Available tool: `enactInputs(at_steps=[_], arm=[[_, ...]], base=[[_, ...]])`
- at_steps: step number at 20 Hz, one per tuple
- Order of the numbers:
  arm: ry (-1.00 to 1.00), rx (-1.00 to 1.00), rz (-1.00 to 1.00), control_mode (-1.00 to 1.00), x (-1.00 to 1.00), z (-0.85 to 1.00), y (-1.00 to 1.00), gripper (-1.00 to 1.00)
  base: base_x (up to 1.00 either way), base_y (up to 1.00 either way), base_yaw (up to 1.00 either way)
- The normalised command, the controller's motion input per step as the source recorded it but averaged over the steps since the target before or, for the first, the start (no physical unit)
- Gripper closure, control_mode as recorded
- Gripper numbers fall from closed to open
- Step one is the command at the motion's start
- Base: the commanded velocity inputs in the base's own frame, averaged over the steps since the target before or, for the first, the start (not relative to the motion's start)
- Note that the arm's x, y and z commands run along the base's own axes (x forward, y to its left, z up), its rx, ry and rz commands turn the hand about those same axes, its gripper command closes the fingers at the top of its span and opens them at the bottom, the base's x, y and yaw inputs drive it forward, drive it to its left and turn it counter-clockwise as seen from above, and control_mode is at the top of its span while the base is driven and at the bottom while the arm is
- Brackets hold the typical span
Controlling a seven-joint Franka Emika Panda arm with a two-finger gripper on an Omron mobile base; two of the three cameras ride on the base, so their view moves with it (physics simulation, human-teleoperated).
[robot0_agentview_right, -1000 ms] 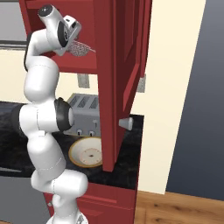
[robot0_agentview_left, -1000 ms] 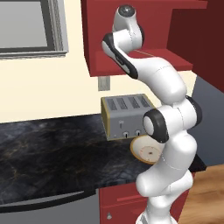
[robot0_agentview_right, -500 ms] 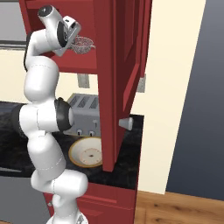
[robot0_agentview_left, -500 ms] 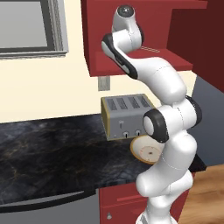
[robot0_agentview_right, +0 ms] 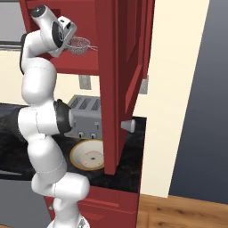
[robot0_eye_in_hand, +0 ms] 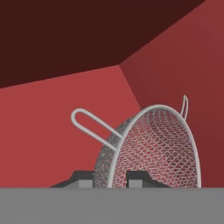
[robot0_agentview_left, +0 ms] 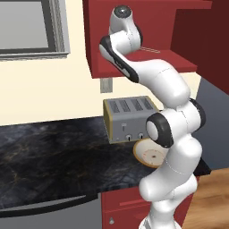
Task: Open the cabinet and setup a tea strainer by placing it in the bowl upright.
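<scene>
Tea strainer (robot0_eye_in_hand: 153, 148) sits pinched by its rim in the nearly closed pincer (robot0_eye_in_hand: 111, 177), inside the cabinet (robot0_agentview_right: 124, 67).

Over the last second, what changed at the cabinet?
The gripper has closed on the small silver wire-mesh tea strainer inside the open dark red wall cabinet, lifting and tilting it; the handle now points out to the side. The cream bowl, the silver toaster and the cabinet door stayed as they were.
</scene>
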Motion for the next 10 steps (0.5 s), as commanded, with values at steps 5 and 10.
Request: enactInputs(at_steps=[5,10], arm=[[-0.04,-0.01,-0.02,-1.00,-0.67,0.00,0.06,1.00],[-0.11,-0.02,0.00,-1.00,-0.90,0.00,0.00,1.00]], base=[[0.00,0.00,0.00],[0.00,0.00,0.00]])
